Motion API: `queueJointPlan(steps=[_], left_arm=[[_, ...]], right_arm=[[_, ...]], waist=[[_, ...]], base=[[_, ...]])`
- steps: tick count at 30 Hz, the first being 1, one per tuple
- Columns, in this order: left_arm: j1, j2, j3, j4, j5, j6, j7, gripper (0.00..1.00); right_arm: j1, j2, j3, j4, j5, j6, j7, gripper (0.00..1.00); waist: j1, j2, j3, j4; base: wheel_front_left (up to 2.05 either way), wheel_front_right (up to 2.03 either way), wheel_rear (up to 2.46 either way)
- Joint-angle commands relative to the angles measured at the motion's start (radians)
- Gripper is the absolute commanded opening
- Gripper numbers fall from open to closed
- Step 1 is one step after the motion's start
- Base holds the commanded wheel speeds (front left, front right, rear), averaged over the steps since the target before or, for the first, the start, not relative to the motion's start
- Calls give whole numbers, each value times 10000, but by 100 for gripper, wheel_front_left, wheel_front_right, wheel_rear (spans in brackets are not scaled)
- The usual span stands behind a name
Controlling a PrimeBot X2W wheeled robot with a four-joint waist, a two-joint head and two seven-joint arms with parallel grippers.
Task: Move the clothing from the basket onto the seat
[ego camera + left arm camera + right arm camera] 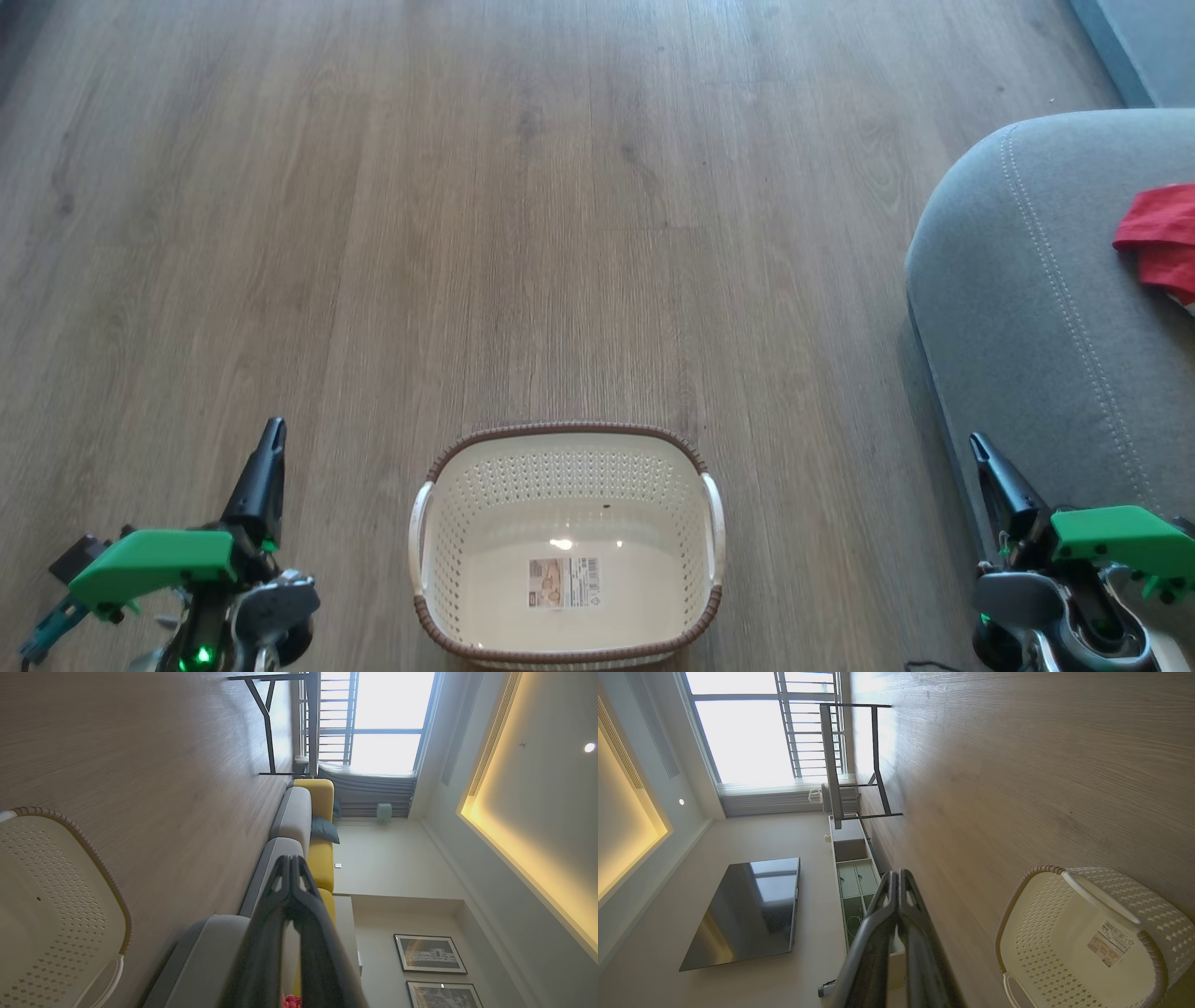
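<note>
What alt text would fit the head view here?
An empty white basket sits on the wood floor at bottom centre, with red clothing lying on the grey seat at right. The left gripper and right gripper, both shut and holding nothing, rest at the lower corners.

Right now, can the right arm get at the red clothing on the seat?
Probably yes. The right arm sits beside the seat with its jaws shut and empty, and bare cushion is all that lies between it and the clothing. It would need to open first.
</note>
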Motion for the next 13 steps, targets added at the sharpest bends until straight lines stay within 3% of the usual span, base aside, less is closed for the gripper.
queueJointPlan(steps=[1,13], left_arm=[[-581,89,359,-346,-37,-65,31,0],[-581,89,359,-346,-37,-65,31,0]], right_arm=[[-485,-77,165,-369,-25,69,84,0],[-485,-75,163,-368,-27,69,87,0]], waist=[[0,-1,0,0],[0,-1,0,0]], base=[[0,0,0],[0,0,0]])
